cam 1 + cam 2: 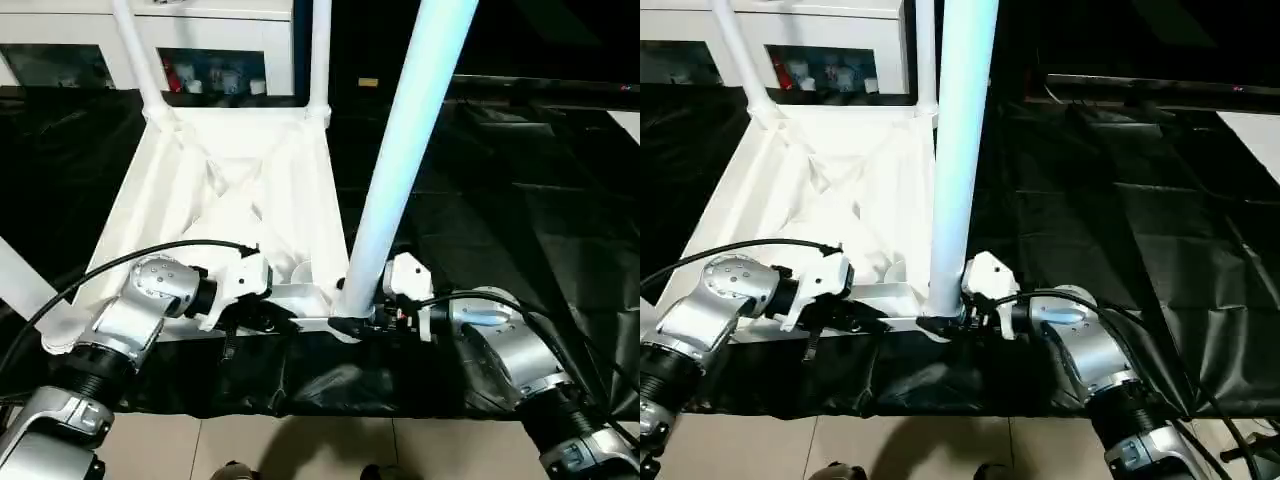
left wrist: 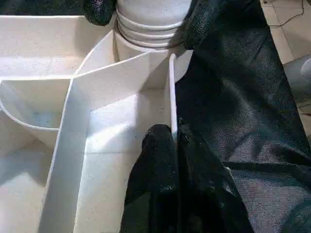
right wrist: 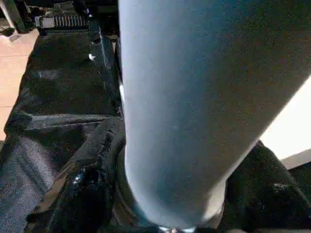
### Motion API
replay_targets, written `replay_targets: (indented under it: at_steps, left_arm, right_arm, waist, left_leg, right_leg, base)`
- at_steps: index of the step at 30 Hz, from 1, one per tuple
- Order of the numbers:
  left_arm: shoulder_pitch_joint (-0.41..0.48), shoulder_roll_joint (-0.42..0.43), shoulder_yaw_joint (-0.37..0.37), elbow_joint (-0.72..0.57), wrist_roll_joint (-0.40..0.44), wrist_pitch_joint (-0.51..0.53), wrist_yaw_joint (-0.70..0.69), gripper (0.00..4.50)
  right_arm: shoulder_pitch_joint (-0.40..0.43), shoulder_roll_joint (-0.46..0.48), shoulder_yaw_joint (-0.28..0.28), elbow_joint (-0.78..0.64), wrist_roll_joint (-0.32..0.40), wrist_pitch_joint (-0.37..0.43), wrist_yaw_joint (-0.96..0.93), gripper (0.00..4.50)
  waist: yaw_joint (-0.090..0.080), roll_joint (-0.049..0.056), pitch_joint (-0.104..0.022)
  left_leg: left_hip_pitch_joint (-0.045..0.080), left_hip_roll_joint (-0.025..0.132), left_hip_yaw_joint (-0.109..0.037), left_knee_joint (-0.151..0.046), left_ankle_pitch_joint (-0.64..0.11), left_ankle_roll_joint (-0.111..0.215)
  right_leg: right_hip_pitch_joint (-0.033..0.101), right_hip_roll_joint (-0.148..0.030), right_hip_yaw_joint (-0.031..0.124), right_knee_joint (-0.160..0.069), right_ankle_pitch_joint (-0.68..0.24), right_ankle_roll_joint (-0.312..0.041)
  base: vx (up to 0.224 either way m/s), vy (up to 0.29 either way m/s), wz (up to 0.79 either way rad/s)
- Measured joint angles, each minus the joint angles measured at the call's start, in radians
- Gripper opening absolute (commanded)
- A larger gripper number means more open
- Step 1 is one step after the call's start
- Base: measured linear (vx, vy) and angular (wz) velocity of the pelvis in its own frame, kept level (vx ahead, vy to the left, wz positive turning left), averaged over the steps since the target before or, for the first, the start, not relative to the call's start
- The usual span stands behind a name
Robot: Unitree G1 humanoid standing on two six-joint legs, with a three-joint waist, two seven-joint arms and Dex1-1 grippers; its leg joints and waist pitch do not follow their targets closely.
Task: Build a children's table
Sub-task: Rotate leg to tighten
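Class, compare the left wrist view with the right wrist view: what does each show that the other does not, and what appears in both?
Left wrist view alone: the tabletop's ribbed underside, with the left end effector pinching the near rim.

Right wrist view alone: the leg's smooth shaft filling the middle.

Both: the near-right leg, its threaded end entering the corner socket, and the right end effector clasping its base.

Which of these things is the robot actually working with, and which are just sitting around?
In use: tabletop, upside down; leg held by the right gripper; two far legs already in; left gripper on the tabletop's rim.

Just there: cabinet, black sheet.
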Motion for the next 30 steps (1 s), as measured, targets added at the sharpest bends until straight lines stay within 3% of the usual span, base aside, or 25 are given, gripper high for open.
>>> replay_targets:
  at_steps: [11,14,16,19,23,26,27,28,30]
  left_arm:
    - [0.000,-0.014,0.009,0.017,0.002,0.001,-0.002,0.00]
    - [-0.006,-0.034,0.011,0.025,0.020,0.017,0.032,0.00]
    - [-0.032,-0.087,0.015,0.050,0.059,0.054,0.118,0.00]
    - [-0.056,-0.161,0.021,0.075,0.096,0.111,0.244,0.00]
    - [-0.072,-0.221,0.029,0.092,0.120,0.171,0.337,0.00]
    - [-0.073,-0.230,0.035,0.098,0.127,0.181,0.372,0.00]
    - [-0.073,-0.234,0.036,0.098,0.131,0.181,0.377,0.00]
    - [-0.074,-0.237,0.039,0.098,0.135,0.180,0.378,0.00]
    - [-0.076,-0.240,0.039,0.098,0.139,0.173,0.380,0.00]
  right_arm:
    - [0.008,0.026,-0.003,0.006,-0.002,0.000,-0.014,2.65]
    - [0.030,0.046,-0.018,0.004,-0.013,0.001,-0.079,2.65]
    - [0.073,0.113,-0.072,-0.004,-0.042,0.025,-0.252,2.65]
    - [0.087,0.209,-0.133,-0.004,-0.080,0.077,-0.493,2.65]
    - [0.073,0.305,-0.166,0.026,-0.122,0.112,-0.709,2.65]
    - [0.040,0.337,-0.169,0.072,-0.142,0.101,-0.771,2.65]
    - [0.041,0.343,-0.177,0.077,-0.142,0.093,-0.778,3.00]
    - [0.041,0.349,-0.186,0.077,-0.142,0.091,-0.780,3.35]
    - [0.044,0.356,-0.195,0.075,-0.129,0.079,-0.777,3.37]
  waist:
    - [-0.002,0.003,-0.002]
    - [-0.003,0.003,-0.002]
    - [-0.003,-0.001,-0.004]
    - [-0.014,0.000,-0.005]
    - [-0.034,0.008,-0.006]
    - [-0.056,0.019,-0.002]
    - [-0.061,0.026,0.004]
    - [-0.064,0.029,0.007]
    - [-0.069,0.028,0.014]
  left_leg:
    - [0.000,0.000,0.000,0.000,0.000,0.000]
    - [0.005,0.000,-0.001,0.000,0.000,0.000]
    - [0.017,-0.001,-0.001,-0.003,0.000,0.000]
    - [0.017,-0.004,-0.004,-0.003,0.000,0.000]
    - [0.019,-0.004,-0.009,-0.013,-0.001,0.000]
    - [0.019,-0.004,-0.023,-0.015,-0.002,0.003]
    - [0.020,-0.003,-0.031,-0.016,-0.004,0.006]
    - [0.019,-0.003,-0.032,-0.018,-0.004,0.006]
    - [0.024,-0.005,-0.027,-0.020,-0.004,0.006]
  right_leg:
    - [0.002,0.000,0.000,0.000,0.000,0.000]
    - [0.010,0.000,0.000,-0.001,-0.002,0.002]
    - [0.017,0.000,0.000,-0.006,-0.002,0.003]
    - [0.019,-0.003,-0.001,-0.016,-0.003,0.004]
    - [0.029,-0.003,-0.010,-0.049,-0.004,0.005]
    - [0.042,-0.005,-0.036,-0.084,-0.004,0.004]
    - [0.052,-0.005,-0.050,-0.099,-0.007,0.002]
    - [0.061,-0.007,-0.058,-0.100,-0.015,0.000]
    - [0.061,-0.018,-0.059,-0.094,-0.021,-0.009]
  base:
    - [0.000,0.000,0.00]
    - [0.000,0.000,0.00]
    - [0.000,0.000,0.00]
    - [0.000,0.000,0.00]
    - [0.000,0.000,0.00]
    - [-0.038,0.037,-0.05]
    - [-0.047,0.054,-0.02]
    - [0.000,0.000,0.00]
    - [0.000,0.000,0.00]
